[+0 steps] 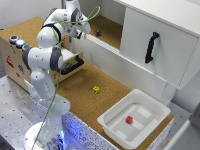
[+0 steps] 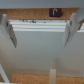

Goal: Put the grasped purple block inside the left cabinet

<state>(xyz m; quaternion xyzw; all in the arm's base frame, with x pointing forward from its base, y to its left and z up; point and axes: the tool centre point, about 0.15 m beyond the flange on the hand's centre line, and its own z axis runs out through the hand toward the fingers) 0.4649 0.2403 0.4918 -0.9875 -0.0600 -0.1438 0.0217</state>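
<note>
- The purple block [image 1: 98,33] lay on the cork floor of the left cabinet [image 1: 111,29], apart from the gripper [image 1: 79,33], which hung just outside the cabinet's low front rim.
- In the wrist view the fingers [image 2: 11,31] stood spread with nothing between them; the purple block [image 2: 54,12] sat beyond the rim.
- The placing step looked done; next would likely be drawing the arm clear of the cabinet.
- Apart from a yellow letter J on the purple block, no readable writing or brand showed anywhere.
</note>
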